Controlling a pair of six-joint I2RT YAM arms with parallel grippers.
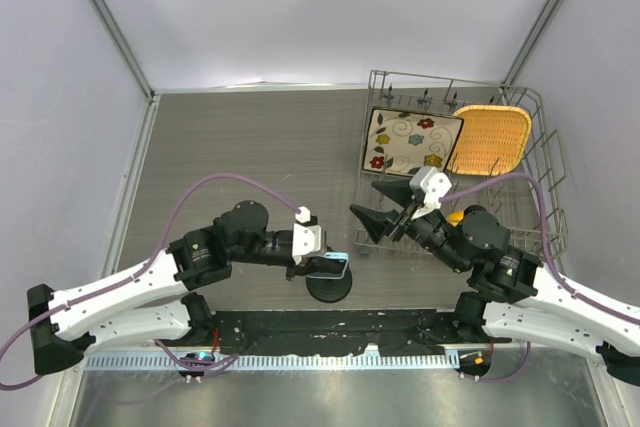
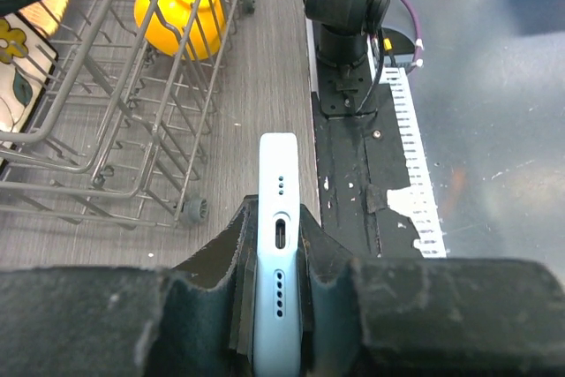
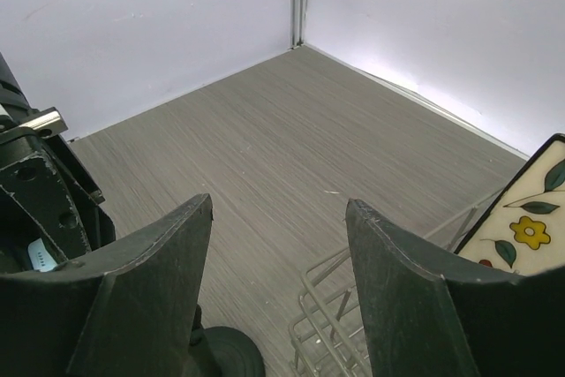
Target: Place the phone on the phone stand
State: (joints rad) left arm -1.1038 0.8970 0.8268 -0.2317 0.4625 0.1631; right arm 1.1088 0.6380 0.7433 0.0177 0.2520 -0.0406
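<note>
My left gripper (image 1: pixel 325 263) is shut on the phone (image 1: pixel 340 264), a flat pale-blue phone held on edge. In the left wrist view the phone's port edge (image 2: pixel 279 236) is clamped between both fingers (image 2: pixel 331 253). The phone hangs just above the phone stand, whose black round base (image 1: pixel 330 289) sits near the table's front edge; its stem and cradle are hidden under the phone. The right wrist view shows the base (image 3: pixel 225 355) at the bottom. My right gripper (image 1: pixel 366 203) is open and empty, to the right of the stand at the rack's left edge, and its jaws stand wide apart in its own wrist view (image 3: pixel 280 203).
A wire dish rack (image 1: pixel 545 162) stands at the back right with a flowered plate (image 1: pixel 410 140), an orange woven tray (image 1: pixel 490 137) and a yellow bowl (image 2: pixel 181 2). The rack's near corner (image 2: pixel 190 209) is close to the phone. Grey walls enclose the table.
</note>
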